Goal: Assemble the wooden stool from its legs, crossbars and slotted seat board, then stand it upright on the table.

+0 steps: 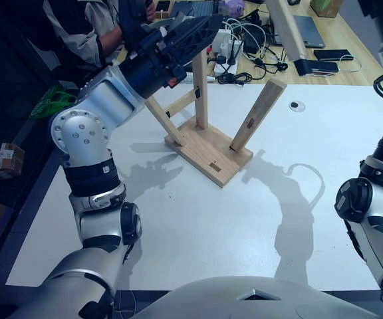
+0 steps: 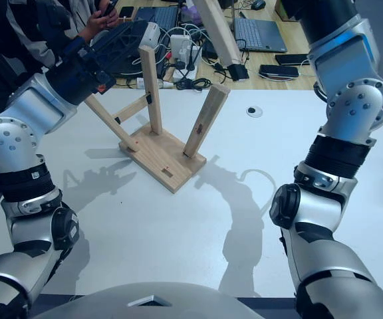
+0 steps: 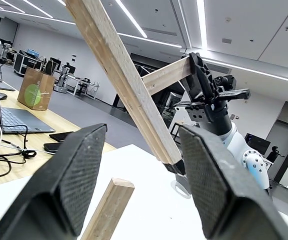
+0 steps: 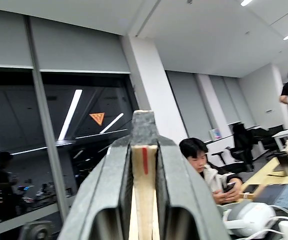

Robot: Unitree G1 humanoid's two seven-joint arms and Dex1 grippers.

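Right tool (image 4: 144,142) clamps the crossbar joined to a loose leg (image 2: 218,26) of pale, square-edged wood, held high above the table's (image 1: 198,232) far side. Left tool (image 3: 143,137), its black textured pads apart, sits by the upright leg (image 1: 201,93). I'd steady that one, then lower the loose leg straight into the flat seat board's (image 1: 208,156) free slot.

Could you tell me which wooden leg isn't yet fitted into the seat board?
The leg held aloft by its crossbar in the right gripper; the other three stand in the seat board.

Stool (image 1: 207,151), leg (image 2: 221,33) — bare wood; table (image 1: 245,232) matt white.
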